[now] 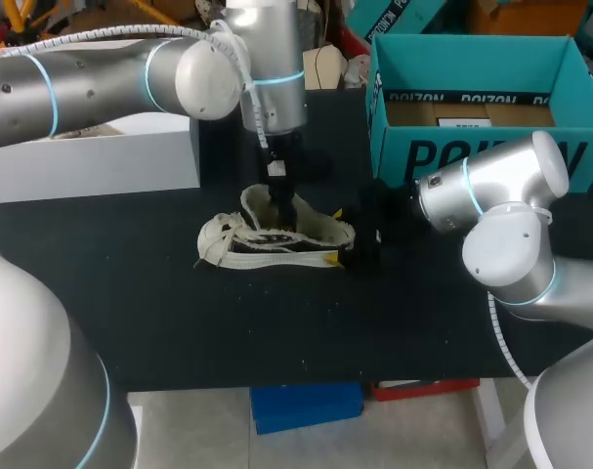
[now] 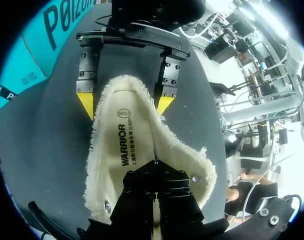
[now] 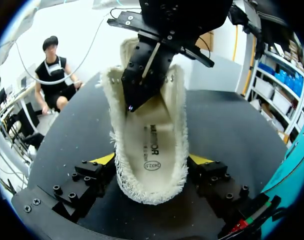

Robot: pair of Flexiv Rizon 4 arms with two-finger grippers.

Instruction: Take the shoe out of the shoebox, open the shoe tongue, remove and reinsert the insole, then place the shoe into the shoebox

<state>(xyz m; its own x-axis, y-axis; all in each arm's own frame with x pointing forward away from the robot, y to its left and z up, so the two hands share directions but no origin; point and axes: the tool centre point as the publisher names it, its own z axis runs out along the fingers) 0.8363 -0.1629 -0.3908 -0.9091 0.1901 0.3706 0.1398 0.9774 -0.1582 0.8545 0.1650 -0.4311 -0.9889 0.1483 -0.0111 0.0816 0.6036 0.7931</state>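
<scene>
A pale cream canvas shoe with frayed edges and white laces [image 1: 267, 256] lies on its sole on the black surface [image 1: 179, 322], toe towards the left arm's side and heel towards the right arm's side; it is outside the open teal cardboard shoebox [image 1: 472, 156], which stands beyond the shoe's heel end, well apart from it; a white rectangular box [image 1: 101, 161] stands beyond the shoe's toe end, also apart from it.

The left gripper [image 2: 154, 172] comes straight down into the shoe's opening; its fingers are pressed together, their tips at the cream printed insole [image 2: 124, 145] that lies inside the shoe; whether they nip the insole's edge cannot be told. In the right wrist view the shoe's tongue stands up behind this gripper.

The right gripper [image 3: 152, 160] sits low at the shoe's heel, lying along the surface; its yellow-tipped fingers [image 3: 104, 159] are spread to the heel's width and pinch the shoe from its two sides, the frayed collar overhanging the tips.

The laces hang loose over the shoe's toe end.
</scene>
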